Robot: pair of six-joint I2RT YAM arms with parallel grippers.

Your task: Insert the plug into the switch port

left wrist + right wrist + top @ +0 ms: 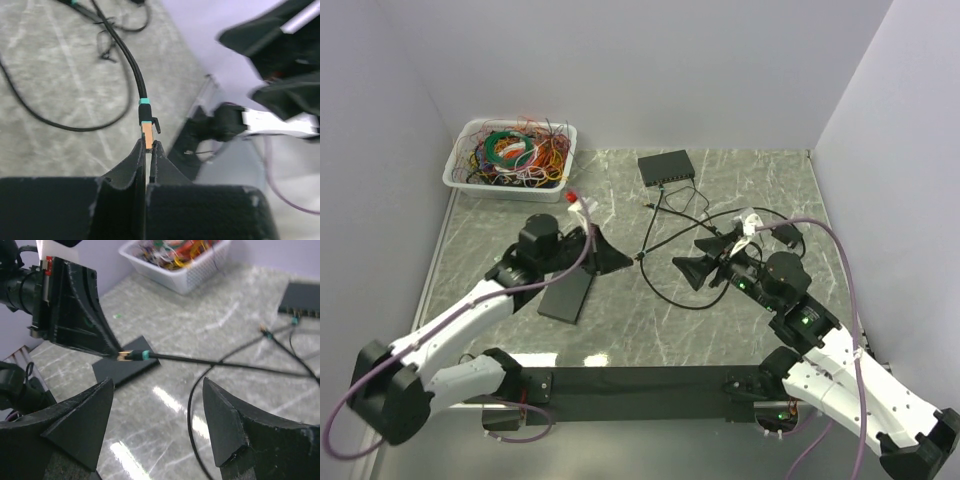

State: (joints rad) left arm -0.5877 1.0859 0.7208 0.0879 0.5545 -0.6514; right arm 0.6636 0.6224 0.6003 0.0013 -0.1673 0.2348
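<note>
My left gripper [148, 146] is clamped on the plug [146, 134]. The two fingers pinch the clear connector body, and the latch and the teal boot stand free ahead of the tips. The black cable [131, 65] leaves the boot and runs off in loose loops over the table [650, 330]. I judge the step in hand to be passing the held plug to my right gripper; insertion is not yet done. In the top view the switch [666, 167] lies at 1 o'clock from the plug and well apart from it, with its port face toward the arms. The next move calls for me to close my right gripper on the cable by the plug, and then let go with my left. My left arm reaches from its base at 7 o'clock, forearm low, fingers pointing toward 3 o'clock well above the table. My right gripper [157, 382] has its fingers spread wide and holds nothing. It sits at 3 o'clock from the plug, facing it, near but apart, over the cable loops. My right arm stretches from its base at 5 o'clock toward 10 o'clock.
</note>
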